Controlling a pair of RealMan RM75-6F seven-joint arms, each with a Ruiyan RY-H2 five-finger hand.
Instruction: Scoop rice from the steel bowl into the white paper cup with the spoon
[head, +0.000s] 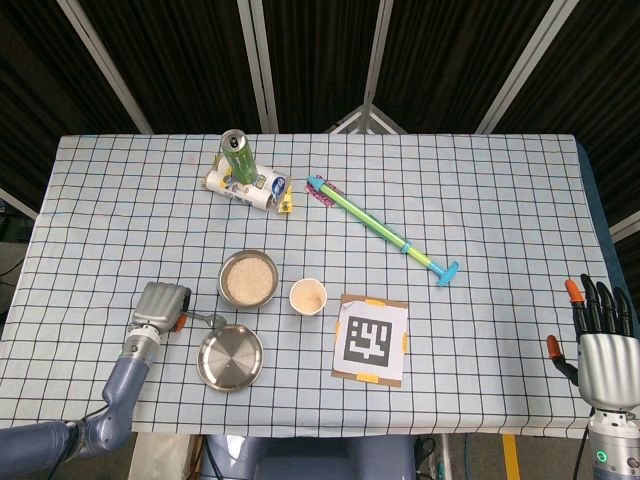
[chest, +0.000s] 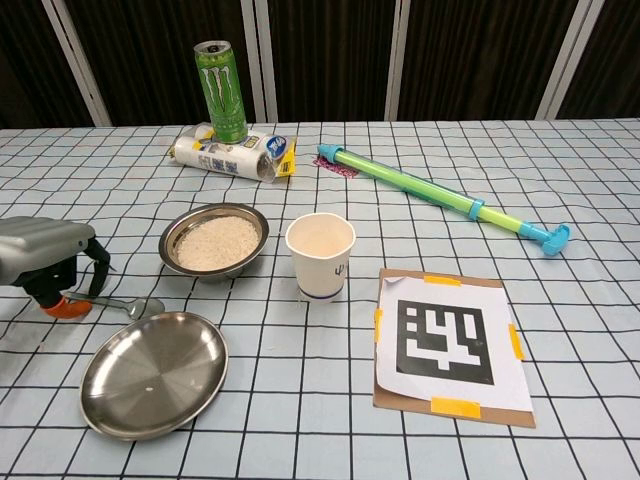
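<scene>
The steel bowl (head: 248, 278) (chest: 214, 240) holds white rice at the table's near left. Just right of it stands the white paper cup (head: 308, 297) (chest: 320, 257), upright. The metal spoon (head: 208, 320) (chest: 125, 305) lies low over the cloth, left of the bowl, with its scoop end pointing right. My left hand (head: 160, 305) (chest: 45, 262) curls down over the handle's end and pinches it against the orange-tipped thumb. My right hand (head: 600, 340) stands at the table's near right edge, fingers apart and empty, far from everything.
An empty steel plate (head: 230, 357) (chest: 152, 373) lies just in front of the spoon. A printed marker card (head: 370, 339) (chest: 448, 345) sits right of the cup. At the back stand a green can (head: 236, 160) (chest: 222, 90), a lying packet (head: 243, 186) and a long toy squirter (head: 380, 230) (chest: 440, 196).
</scene>
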